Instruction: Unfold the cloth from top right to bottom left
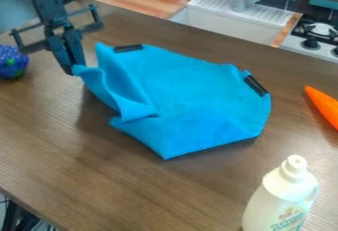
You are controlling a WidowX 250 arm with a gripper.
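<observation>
The brown table (132, 185) carries everything in play, and in the middle of it lies the blue cloth (191, 94), partly folded, its loose point towards six o'clock and its ten o'clock corner raised clear of the wood. It should handle as a light, soft thing, neither fragile nor slippery, that bends wherever it is pulled and will drag or bunch rather than swing over stiffly. The black arm (46, 3) comes in from eleven o'clock, and its jaws are closed at that raised corner, pinching the fabric by what looks like just the tip. A corner is the right place to take hold, provided only the top layer is caught; a bite through both would likely haul the whole bundle along. From there, the opening pull probably wants to go low towards seven or eight o'clock, easing out the crumpled flap (129, 106). Of the containers, the white sink (231, 25) sits at one o'clock beyond the table, its contents impossible to tell, and the pale bottle (280, 195) stands upright between four and five, capped, what it holds hidden. A stove (320, 35) is at two o'clock, an orange carrot (323, 106) at three and a blue ball (10, 62) near ten.
</observation>
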